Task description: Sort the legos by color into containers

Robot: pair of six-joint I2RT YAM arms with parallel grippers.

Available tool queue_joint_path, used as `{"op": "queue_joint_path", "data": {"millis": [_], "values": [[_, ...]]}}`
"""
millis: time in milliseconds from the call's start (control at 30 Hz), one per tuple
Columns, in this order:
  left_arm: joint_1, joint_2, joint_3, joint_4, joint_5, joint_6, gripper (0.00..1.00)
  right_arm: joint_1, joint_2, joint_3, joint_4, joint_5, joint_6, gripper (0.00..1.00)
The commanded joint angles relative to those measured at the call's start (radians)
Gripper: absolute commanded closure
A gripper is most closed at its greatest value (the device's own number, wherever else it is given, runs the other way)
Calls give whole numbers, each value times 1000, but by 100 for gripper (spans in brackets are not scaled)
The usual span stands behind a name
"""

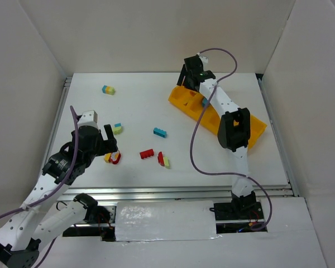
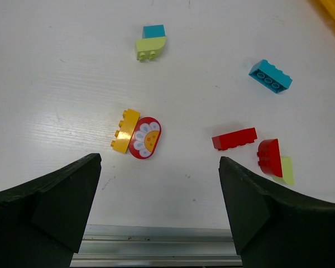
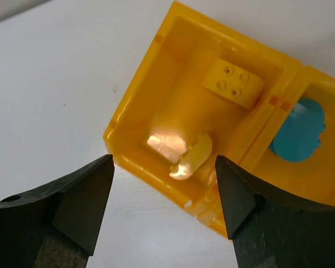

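- Top external view: the tray (image 1: 181,101) lies on the right side of the tabletop (image 1: 134,111). Its long axis runs diagonally from far-left to near-right, and the right arm partly covers it.
- The right fingers (image 3: 72,206) hang over the tray's far-left end compartment, spread apart with nothing between them.
- In the right wrist view, that end compartment holds a yellow brick (image 3: 233,84), studs up, and a pale yellow piece (image 3: 191,158). The neighbouring compartment holds a teal piece (image 3: 298,129).
- The left fingers (image 2: 50,206) stand wide apart and released above the near-left tabletop, gripping nothing.
- Just ahead of them lies a yellow-and-red clump (image 2: 137,134): a yellow brick joined side-on to a rounded red piece with a flower print. Its long axis points roughly away from the wrist camera.
- The red brick (image 2: 234,138) lies to the right, its long axis almost crosswise, the right end slightly farther away.
- A red-and-green clump (image 2: 269,156) sits just beside the red brick, apart from it.
- The teal brick (image 2: 270,76) lies farther out, its long axis slanting from far-left to near-right.
- A green-and-teal clump (image 2: 151,43) lies farther out on the left, its teal part behind the pale green.
- A teal-and-yellow clump (image 1: 108,90) sits alone at the far left, well apart from the rest.
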Motion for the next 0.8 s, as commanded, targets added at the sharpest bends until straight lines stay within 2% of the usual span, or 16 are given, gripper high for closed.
{"op": "queue_joint_path", "data": {"millis": [0,100,200,267,367,567,700,767], "values": [[7,1,22,29,-2,13,1,21,-191,-49,-2,-46,-43,19],[7,-8,22,23,-17,3,1,101,-364,-265,38,-92,-141,19],[9,-19,21,19,-26,-1,0,214,-508,-501,64,-90,-155,19],[9,-20,18,24,-19,-1,0,292,-569,-677,137,-87,-139,19],[10,-17,16,30,-2,3,1,364,-623,-810,222,-119,-138,21],[10,-10,10,36,29,12,1,383,-541,-820,313,-279,-378,24],[9,-22,5,42,37,16,0,383,-421,-695,221,-336,-569,23],[9,-26,2,49,46,20,0,380,-361,-629,203,-297,-588,22]]}}
